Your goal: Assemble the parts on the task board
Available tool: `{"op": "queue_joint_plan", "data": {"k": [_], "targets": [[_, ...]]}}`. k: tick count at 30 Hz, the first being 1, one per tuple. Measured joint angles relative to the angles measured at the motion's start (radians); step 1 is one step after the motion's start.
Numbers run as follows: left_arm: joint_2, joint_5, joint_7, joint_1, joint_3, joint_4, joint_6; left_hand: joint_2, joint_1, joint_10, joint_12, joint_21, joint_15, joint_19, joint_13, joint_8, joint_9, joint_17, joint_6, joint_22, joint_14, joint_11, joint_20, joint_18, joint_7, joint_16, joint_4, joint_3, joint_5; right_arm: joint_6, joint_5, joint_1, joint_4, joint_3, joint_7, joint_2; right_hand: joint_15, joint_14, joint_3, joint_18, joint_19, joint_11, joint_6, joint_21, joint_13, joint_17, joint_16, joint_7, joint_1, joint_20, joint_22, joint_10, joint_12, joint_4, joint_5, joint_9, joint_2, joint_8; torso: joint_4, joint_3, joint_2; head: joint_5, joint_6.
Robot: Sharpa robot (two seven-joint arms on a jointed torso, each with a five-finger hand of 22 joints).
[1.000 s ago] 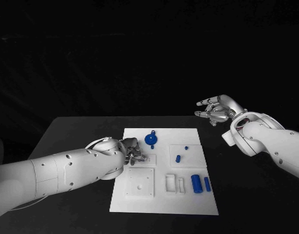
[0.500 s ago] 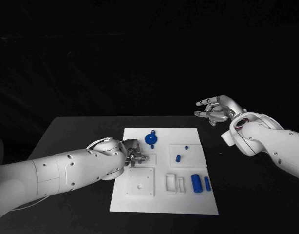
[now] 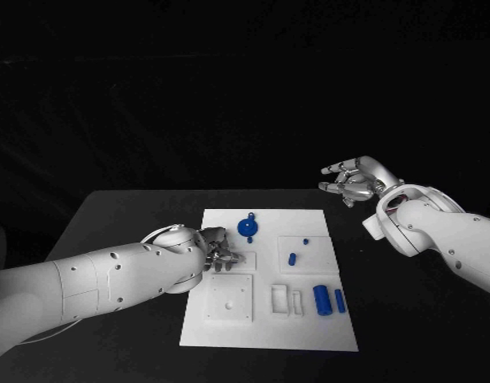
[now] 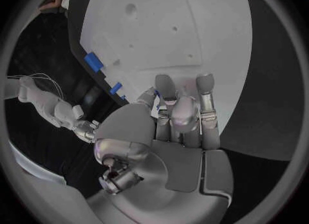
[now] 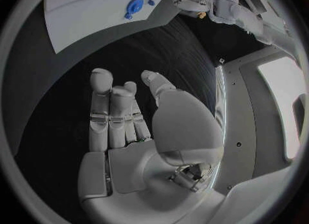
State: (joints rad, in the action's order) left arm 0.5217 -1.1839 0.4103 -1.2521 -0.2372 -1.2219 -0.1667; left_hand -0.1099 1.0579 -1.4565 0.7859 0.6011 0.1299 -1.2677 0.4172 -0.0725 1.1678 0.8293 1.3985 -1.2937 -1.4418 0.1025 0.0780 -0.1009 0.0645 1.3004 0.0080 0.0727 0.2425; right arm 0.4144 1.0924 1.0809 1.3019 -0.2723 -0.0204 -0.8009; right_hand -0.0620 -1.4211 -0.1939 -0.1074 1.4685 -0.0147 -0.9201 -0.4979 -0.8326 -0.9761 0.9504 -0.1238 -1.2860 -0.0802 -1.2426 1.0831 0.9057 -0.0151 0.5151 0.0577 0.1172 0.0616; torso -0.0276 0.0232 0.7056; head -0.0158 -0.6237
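left hand (image 3: 220, 254) low on the task board (image 3: 270, 325), fingers curled together, hold unclear | unmoved over the last second | blue parts (image 3: 328, 300) just beyond it | right hand (image 3: 354, 180) raised, spread, empty | assembly stalled

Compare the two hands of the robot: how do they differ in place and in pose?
The left hand is low over the task board, at its left part, fingers curled in; the right hand is raised beyond the board's far right corner, over the black table, fingers apart. Whether the left hand holds a part is hidden; the right hand holds nothing. Both are silver.
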Motion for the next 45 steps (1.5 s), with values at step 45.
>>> {"op": "queue_joint_plan", "data": {"k": [45], "targets": [[0.073, 0.158, 0.000, -0.010, 0.093, -0.026, 0.009, 0.326, -0.032, -0.008, -0.081, -0.091, -0.001, -0.008, -0.048, 0.007, -0.239, -0.126, -0.045, 0.013, 0.020, -0.008, 0.055, 0.063, -0.026, -0.122, 0.285, 0.016, -0.189, 0.010, -0.001, -0.013, -0.003, 0.000, 0.004, 0.000, 0.000, 0.000, -0.003, 0.000, 0.000, 0.000, 0.000, -0.004, 0.000, -0.001, 0.000, 0.000, 0.004, 0.000, 0.000, 0.000, 0.000, 0.003, 0.012, 0.000, 0.004, 0.000, -0.0005, -0.0001, -0.001, 0.001, 0.002]]}}
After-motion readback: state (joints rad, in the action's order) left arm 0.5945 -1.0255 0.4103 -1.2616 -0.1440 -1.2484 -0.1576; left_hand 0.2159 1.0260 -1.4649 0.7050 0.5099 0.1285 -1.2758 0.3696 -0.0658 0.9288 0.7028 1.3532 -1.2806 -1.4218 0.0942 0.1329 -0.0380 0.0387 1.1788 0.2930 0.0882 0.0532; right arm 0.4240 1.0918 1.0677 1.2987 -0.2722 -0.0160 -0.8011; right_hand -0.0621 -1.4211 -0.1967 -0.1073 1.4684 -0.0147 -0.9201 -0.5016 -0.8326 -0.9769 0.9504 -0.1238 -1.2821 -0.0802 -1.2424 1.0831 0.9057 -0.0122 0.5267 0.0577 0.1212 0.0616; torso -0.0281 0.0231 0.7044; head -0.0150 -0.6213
